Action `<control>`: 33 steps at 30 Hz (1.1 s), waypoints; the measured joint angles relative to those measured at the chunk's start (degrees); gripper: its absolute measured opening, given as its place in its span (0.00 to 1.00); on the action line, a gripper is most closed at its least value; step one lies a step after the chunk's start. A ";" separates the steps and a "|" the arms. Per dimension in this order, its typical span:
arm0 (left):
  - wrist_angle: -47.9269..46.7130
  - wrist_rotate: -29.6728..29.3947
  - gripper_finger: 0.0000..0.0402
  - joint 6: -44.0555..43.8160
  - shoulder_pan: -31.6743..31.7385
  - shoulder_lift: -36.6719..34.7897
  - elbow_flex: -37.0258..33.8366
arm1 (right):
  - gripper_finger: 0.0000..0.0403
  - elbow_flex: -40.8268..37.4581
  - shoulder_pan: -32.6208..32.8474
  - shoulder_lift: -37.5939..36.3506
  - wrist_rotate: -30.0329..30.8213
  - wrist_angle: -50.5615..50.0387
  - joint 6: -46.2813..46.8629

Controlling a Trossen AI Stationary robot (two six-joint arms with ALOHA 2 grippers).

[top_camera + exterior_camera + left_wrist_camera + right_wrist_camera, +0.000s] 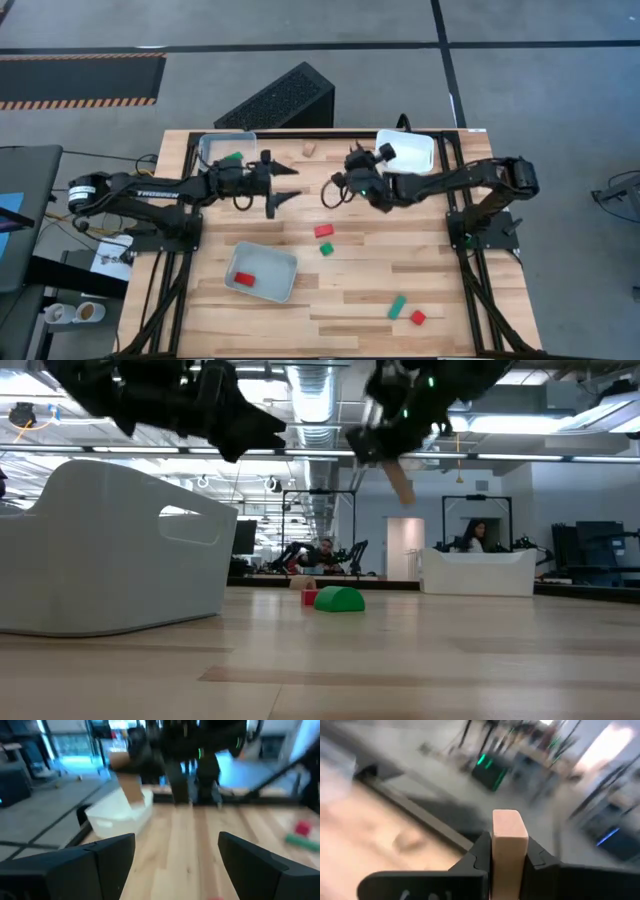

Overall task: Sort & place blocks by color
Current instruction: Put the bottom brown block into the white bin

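Plain wood block (509,851): held upright in the right gripper (507,862), jaws closed on its two sides, raised above the bench (360,300) in the upper centre of the high view, near the white tray (412,152). Left gripper (283,185): centre-left, jaws spread wide, holding nothing. Red block (324,231) and green block (326,249): side by side at mid-bench. Grey tray (280,270): lower left, containing one red piece (244,279).
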 joint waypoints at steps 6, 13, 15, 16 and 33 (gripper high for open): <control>14.70 8.40 0.68 -2.40 7.81 0.13 -8.30 | 0.12 -0.02 -11.18 0.00 -14.95 -15.99 12.47; 17.99 9.25 0.68 -2.18 12.36 0.11 -9.28 | 0.13 -1.33 -18.48 -0.81 -19.22 -23.12 12.53; 18.35 9.47 0.68 -0.41 13.39 0.11 -9.28 | 0.13 -2.25 -20.39 -0.86 -19.61 -24.40 12.53; 18.56 9.47 0.68 0.55 13.89 0.11 -9.28 | 0.13 -2.88 -21.49 -0.77 -19.90 -25.62 12.56; 21.78 12.49 0.68 -4.41 19.52 0.08 -9.28 | 0.30 -14.08 -32.24 -4.59 -28.09 -12.06 11.16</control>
